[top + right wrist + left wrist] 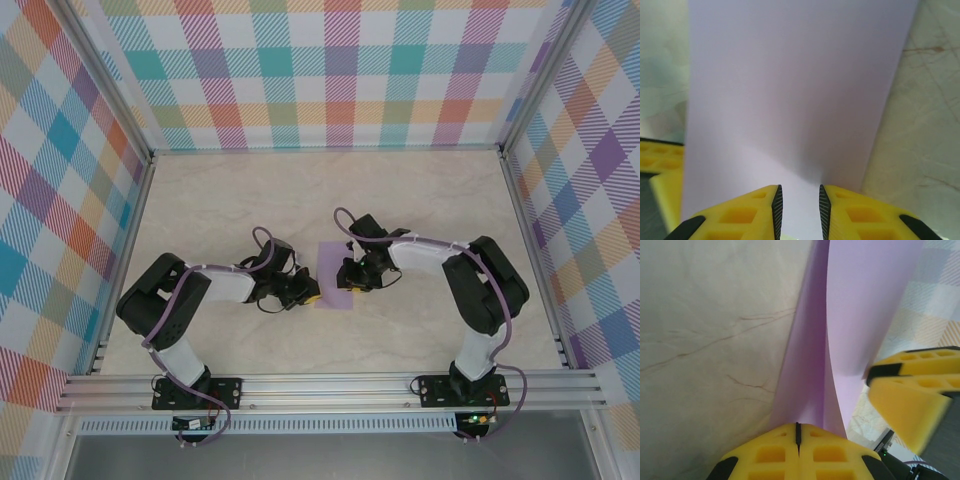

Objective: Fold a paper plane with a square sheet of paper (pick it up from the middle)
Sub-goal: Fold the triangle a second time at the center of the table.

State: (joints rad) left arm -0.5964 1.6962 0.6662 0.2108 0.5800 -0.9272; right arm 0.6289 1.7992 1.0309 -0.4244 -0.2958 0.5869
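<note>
The square sheet of thin lavender-purple paper (331,262) is near the middle of the pale marble-patterned worktop (420,200), between the two arms. From above, parts of its left and right edges are covered by the arms' dark wrists, so its full outline cannot be traced.

The left pincer (798,434) is closed, its yellow pads pressed together on the sheet's edge. In the left wrist view the paper rises from that seam in two curved layers with a shadowed gap between them. Whether a firm crease lies there is hard to tell.

The right pincer (798,202) has its ribbed pads a little apart, and the sheet runs out from the gap. Whether either pad touches the paper cannot be made out. In the right wrist view the sheet's far end is cut off by the top of the frame.

The right pincer's yellow fingers (912,400) appear blurred in the left wrist view, just beside the sheet's edge and cut off at the right.
</note>
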